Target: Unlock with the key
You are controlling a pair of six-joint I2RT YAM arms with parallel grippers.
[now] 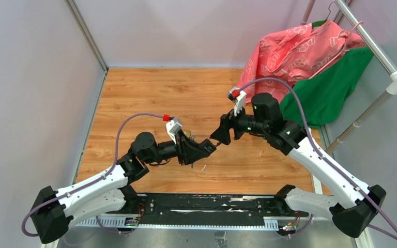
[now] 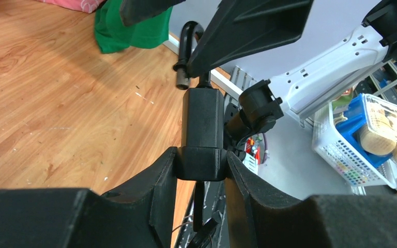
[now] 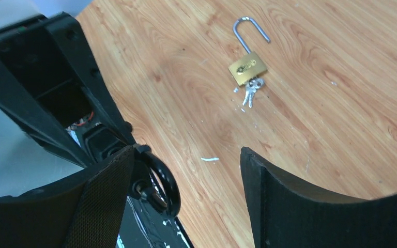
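Note:
My left gripper (image 2: 201, 160) is shut on the base of a black padlock (image 2: 202, 119) and holds it upright above the wooden table (image 1: 150, 98). The padlock's black shackle (image 2: 186, 46) stands swung open, its free end beside the body. A thin black piece, perhaps the key (image 2: 199, 204), hangs under the padlock. My right gripper (image 3: 186, 155) is open. The shackle (image 3: 161, 178) sits in its gap, against the left finger (image 3: 106, 196). In the top view both grippers, left (image 1: 207, 147) and right (image 1: 221, 135), meet mid-table.
A brass padlock (image 3: 247, 67) with an open shackle and a bunch of silver keys (image 3: 250, 93) lies on the table beyond the right gripper. Red and green garments (image 1: 310, 57) hang on a rack at the back right. A white basket (image 2: 362, 139) stands off the table.

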